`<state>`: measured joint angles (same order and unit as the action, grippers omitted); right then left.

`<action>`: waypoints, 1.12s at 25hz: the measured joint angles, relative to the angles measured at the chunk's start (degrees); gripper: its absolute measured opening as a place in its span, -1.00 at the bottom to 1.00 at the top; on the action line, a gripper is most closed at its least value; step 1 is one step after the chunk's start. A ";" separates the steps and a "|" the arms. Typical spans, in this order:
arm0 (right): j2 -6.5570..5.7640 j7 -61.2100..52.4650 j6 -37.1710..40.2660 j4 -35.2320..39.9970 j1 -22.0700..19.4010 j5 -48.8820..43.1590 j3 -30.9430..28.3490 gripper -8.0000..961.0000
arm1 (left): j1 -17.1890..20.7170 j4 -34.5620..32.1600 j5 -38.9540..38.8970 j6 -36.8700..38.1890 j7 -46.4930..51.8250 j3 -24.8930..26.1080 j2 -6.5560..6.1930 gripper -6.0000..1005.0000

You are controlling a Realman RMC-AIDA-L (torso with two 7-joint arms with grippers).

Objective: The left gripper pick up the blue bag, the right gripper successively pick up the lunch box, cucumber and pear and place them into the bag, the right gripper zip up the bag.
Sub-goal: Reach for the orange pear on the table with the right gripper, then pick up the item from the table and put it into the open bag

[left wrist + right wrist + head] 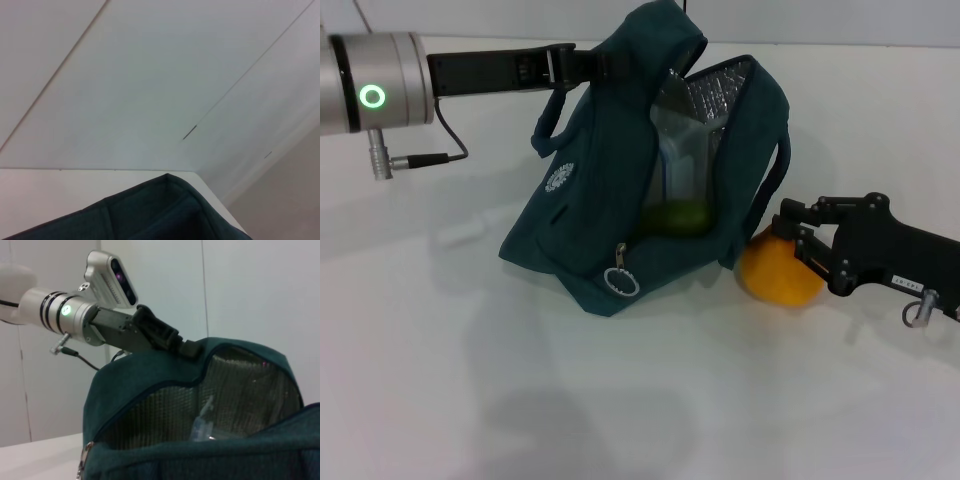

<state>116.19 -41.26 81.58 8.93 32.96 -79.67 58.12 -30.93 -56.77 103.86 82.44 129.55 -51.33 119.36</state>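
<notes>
Two arms work over a smooth white table (pixel 470 400). Biggest thing on it is the blue bag (pixel 610 200), soft dark-teal cloth with a quilted silver foil lining, sitting in the middle and leaning toward the left. Its mouth gapes open toward the right and near side, a round metal zip pull (pixel 620 282) dangling low at the front.

From the left, a black arm with a silver cylinder wrist and a glowing green ring reaches across to the bag's far top edge. There the left gripper (pixel 605 62) is pinched closed on the cloth, holding that edge lifted; in the right wrist view the same gripper (pixel 187 347) bites the seam at the crest.

From the right, the right gripper (pixel 790 238), a black angular claw with a small white label, lies low over the table. Its jaws are nearly closed at the top of the pear (pixel 778 270), a round orange-yellow fruit resting on the table, touching the bag's near right corner; I cannot tell if they press it.

Inside the bag, the clear plastic lunch box (pixel 682 165) stands upright against the foil, and the glossy green cucumber (pixel 675 217) lies below it.
</notes>
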 joint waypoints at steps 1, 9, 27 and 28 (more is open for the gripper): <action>0.00 -0.02 -0.06 0.01 0.00 0.06 0.19 -0.66 | 0.00 0.00 -0.06 0.00 0.00 0.00 0.00 -0.89; 0.00 -0.23 -0.48 0.04 0.22 -0.03 1.00 -0.72 | 0.00 0.00 -0.12 0.00 -0.08 0.08 0.00 -0.89; -0.80 -4.91 10.37 1.47 -3.27 12.17 0.68 -0.92 | 0.61 -0.01 -0.18 0.09 -0.11 0.09 -0.08 -0.89; -0.92 -5.27 11.53 2.23 -3.86 13.10 0.66 -0.92 | 0.63 -0.01 -0.18 0.12 -0.13 0.10 -0.08 -0.89</action>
<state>115.27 -46.54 93.10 11.16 29.10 -66.57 58.78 -30.31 -56.78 103.68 82.56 129.42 -51.23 119.28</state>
